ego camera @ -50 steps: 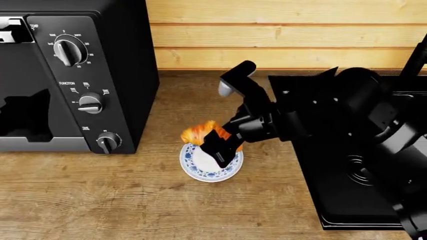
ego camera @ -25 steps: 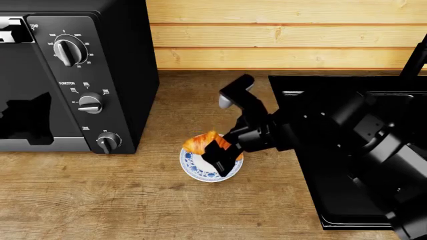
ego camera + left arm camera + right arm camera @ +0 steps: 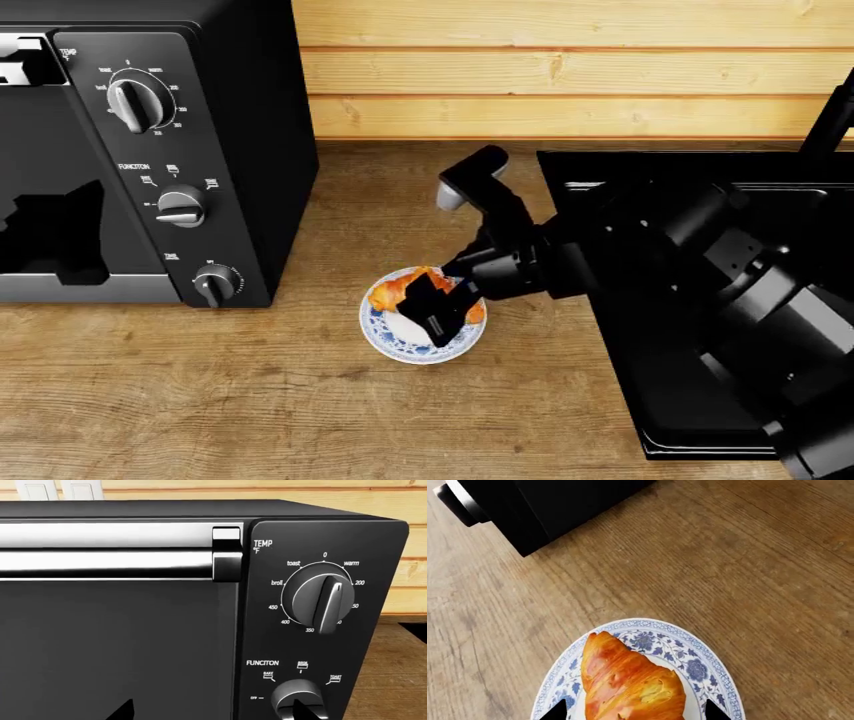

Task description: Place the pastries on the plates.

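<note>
Flaky croissant, blue-rim round saucer

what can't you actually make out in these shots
- Head view: the right gripper covers most of the croissant and part of the saucer.
- Right wrist view: croissant cut by the picture's edge; touching the saucer or not, cannot tell.
- Second croissant, larger plate: in no view.

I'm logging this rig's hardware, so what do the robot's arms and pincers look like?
The right arm shows in the head view: matte black, bulky, built of boxy and rounded segments, with a small light grey rounded part near the wrist. Its right pincer is black, with flat, blunt fingers. No cables or markings are visible. The left arm is mostly out of view.
</note>
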Available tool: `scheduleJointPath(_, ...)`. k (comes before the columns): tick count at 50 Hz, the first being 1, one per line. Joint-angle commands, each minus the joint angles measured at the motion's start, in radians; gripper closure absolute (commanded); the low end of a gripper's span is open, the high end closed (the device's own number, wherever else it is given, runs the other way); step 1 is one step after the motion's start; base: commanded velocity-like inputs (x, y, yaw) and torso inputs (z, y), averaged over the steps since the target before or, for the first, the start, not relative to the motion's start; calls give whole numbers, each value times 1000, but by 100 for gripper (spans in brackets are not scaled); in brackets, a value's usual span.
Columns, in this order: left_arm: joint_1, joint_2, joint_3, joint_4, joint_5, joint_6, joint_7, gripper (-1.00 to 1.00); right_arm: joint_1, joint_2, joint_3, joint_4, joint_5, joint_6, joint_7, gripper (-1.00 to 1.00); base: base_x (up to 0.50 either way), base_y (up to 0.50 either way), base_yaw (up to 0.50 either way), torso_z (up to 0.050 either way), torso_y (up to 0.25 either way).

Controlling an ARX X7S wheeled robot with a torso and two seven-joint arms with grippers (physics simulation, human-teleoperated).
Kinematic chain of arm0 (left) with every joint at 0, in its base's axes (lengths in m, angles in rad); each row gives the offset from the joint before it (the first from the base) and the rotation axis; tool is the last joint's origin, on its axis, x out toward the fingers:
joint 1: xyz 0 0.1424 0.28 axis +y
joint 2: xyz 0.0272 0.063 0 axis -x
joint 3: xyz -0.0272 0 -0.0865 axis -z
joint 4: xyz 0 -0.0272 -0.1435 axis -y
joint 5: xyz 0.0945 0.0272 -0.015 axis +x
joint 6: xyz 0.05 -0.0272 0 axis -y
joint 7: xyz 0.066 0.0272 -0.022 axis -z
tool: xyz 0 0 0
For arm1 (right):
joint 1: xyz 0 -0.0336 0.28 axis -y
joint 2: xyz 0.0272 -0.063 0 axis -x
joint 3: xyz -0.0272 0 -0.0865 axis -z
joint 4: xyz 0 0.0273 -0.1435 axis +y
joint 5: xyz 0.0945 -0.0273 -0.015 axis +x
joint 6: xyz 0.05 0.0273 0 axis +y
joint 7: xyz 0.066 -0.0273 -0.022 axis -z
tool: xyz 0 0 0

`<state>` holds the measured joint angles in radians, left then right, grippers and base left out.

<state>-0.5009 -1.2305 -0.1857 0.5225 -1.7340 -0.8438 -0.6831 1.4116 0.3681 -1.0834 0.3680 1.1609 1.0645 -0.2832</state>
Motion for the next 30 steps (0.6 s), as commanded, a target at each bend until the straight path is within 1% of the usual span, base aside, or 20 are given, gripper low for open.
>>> scheduleJointPath(1,-6,2,5,-2,3,-3,5,-100,20,14,37,-25,33,8,22,-100,0,0,0,0,0)
scheduleJointPath(10,-9,3,6,-3,4,-6,6,-100,40,38,70,-67,64,14,42,-100,0,0,0,0,0)
scheduleJointPath(19,1,6,-3,0,7,-6,5,-100,67,69,121,-107,65,-25,93,-100,0,0,0,0,0)
scheduleJointPath(23,-1,10,2,3,6,-6,-1,-100,79,97,164,-127,87,-36,132,-100,0,0,0,0,0)
scheduleJointPath(24,-2,12,4,5,6,-5,-4,-100,84,102,155,-133,77,-33,129,-100,0,0,0,0,0)
scheduleJointPath(25,-1,13,3,5,6,-5,-4,-100,75,120,176,-160,87,-56,120,-100,0,0,0,0,0)
scheduleJointPath(30,4,16,-1,9,5,-4,-8,-100,71,161,212,-191,96,-66,196,-100,0,0,0,0,0)
